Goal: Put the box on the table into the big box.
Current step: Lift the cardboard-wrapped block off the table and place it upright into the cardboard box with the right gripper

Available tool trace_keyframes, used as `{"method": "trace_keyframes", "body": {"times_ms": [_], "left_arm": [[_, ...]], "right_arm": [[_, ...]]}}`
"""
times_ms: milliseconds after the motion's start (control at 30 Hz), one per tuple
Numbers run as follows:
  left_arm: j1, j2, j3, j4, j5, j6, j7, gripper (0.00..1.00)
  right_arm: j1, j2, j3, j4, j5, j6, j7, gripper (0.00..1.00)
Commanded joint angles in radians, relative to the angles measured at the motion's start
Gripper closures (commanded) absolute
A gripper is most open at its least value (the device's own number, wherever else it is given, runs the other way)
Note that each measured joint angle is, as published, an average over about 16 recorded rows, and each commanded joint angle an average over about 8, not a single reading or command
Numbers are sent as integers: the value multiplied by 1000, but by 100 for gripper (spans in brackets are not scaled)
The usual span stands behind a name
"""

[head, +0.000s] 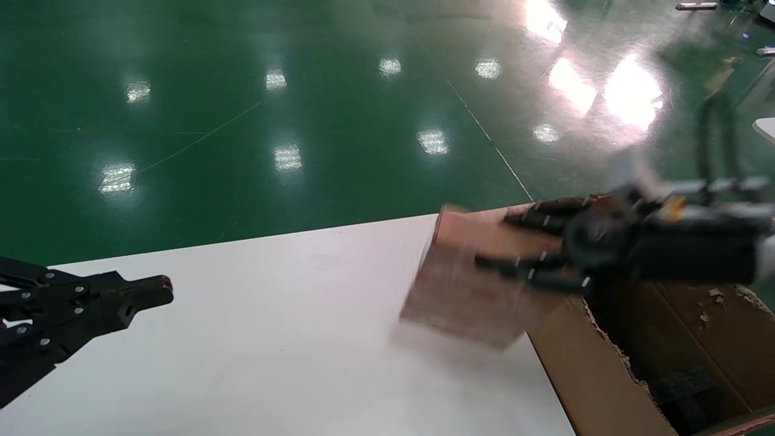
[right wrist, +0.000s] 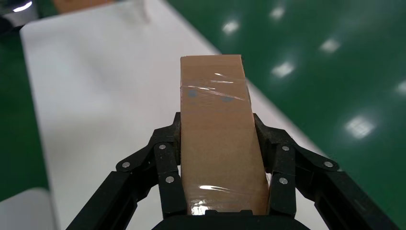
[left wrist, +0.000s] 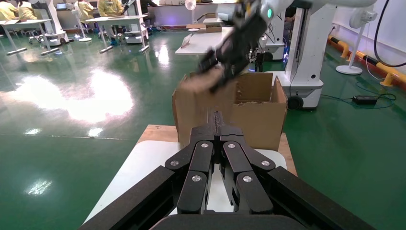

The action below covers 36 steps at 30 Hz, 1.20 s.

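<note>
The right pincer (head: pixel 521 251) holds the small taped cardboard box (head: pixel 478 284) in the air, above the right edge of the white table (head: pixel 272 339). In the head view the box is blurred and tilted, with its lower corner hanging just over the table surface, right beside the near wall of the big carton (head: pixel 596 375). The box is not inside the carton.

The right wrist view shows the grip clearly: the two black fingers (right wrist: pixel 167 163) press on the two long sides of the box (right wrist: pixel 218 134), and the shiny clear tape crosses its top face. The box sticks out well beyond the fingertips.

The big carton stands at the right end of the table, open at the top, with ragged torn edges. Something dark lies at its bottom. In the left wrist view the carton (left wrist: pixel 258 110) stands at the far end of the table, and the right pincer (left wrist: pixel 222 62) with the box is above its near wall.

The left pincer (head: pixel 154 293) is held high over the left part of the table, well apart from the box. Its fingers are pressed together and hold nothing.
</note>
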Motion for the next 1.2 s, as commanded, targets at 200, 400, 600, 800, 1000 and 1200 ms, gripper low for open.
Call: {"method": "trace_keyframes", "body": {"times_ms": [200,400,600,800,1000,1200], "left_arm": [[0,0,0,0,0,0,0,100],[0,0,0,0,0,0,0,100],[0,0,0,0,0,0,0,92],[0,0,0,0,0,0,0,17],[0,0,1,0,0,0,0,0],[0,0,1,0,0,0,0,0]], "right_arm": [[33,196,66,170,52,119,44,100],[32,425,10,214,106,188,44,100],[51,592,-209,217,189,174,20,100],[153,662,-442,240,290,255,-53,100],[291,707,-621,309,389,386,-176,100],[468,743,-810,382,504,541,-315,100]]}}
